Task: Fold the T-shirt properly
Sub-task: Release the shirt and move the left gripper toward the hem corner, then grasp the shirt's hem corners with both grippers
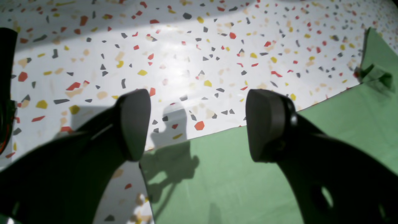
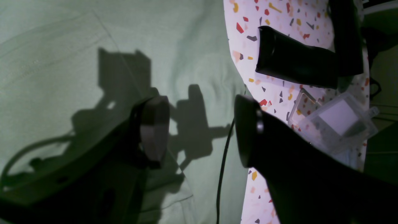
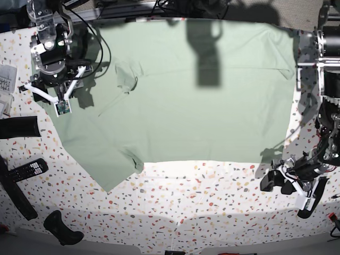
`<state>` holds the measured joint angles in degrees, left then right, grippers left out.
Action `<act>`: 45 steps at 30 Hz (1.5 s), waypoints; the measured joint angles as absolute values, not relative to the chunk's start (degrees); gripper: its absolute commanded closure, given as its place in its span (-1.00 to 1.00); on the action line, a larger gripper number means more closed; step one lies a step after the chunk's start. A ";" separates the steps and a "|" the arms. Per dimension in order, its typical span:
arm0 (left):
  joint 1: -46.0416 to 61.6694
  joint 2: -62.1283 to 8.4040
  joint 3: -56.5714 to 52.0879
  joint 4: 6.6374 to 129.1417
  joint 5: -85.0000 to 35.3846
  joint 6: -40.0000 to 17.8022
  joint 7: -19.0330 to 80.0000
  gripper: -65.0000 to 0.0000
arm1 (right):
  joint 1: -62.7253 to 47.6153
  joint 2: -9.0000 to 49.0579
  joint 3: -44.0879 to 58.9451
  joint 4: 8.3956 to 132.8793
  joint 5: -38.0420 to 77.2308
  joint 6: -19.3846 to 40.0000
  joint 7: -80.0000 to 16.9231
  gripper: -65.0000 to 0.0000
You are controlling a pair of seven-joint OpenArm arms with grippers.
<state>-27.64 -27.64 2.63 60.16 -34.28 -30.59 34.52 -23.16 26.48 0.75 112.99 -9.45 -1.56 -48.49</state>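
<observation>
Though the shirt (image 3: 202,90) lies mostly flat across the far half of the table (image 3: 186,207), no finished fold shows, so nearly all the folding looks left to do. Nearest, at the shirt's near right corner, the left claw (image 1: 197,124) hangs released and empty above the hem. Farther off on the left, the right claw (image 2: 202,130) is spread wide over a sleeve edge, gripping nothing. The table is white terrazzo-speckled; remotes (image 3: 26,170) sit at its left edge.
</observation>
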 measured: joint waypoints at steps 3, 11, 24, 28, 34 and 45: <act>-27.79 -27.59 2.63 60.16 -34.20 -30.59 40.40 -0.36 | -23.16 26.48 0.75 112.99 -9.43 -1.56 -49.21 0.01; -30.04 -27.42 2.63 55.40 -34.13 -30.70 42.78 -0.36 | -23.14 26.48 0.75 112.99 -4.43 -1.56 -48.93 0.01; -39.40 -27.33 2.57 23.40 -29.56 -30.41 33.26 -0.36 | -23.00 26.50 0.75 112.99 -3.16 -1.58 -49.15 0.01; -38.98 -27.51 2.55 21.74 -34.41 -30.52 32.62 -0.36 | -23.00 26.48 0.75 112.99 -3.16 -1.58 -50.09 0.01; -36.07 -27.14 2.22 21.85 -39.79 -30.70 31.09 -0.36 | -23.00 26.48 0.75 112.99 -3.16 -1.58 -50.04 0.01; -35.77 -22.39 2.15 22.13 -46.33 -33.50 37.95 -0.36 | -23.00 26.50 0.75 112.99 -3.16 -1.58 -50.04 0.01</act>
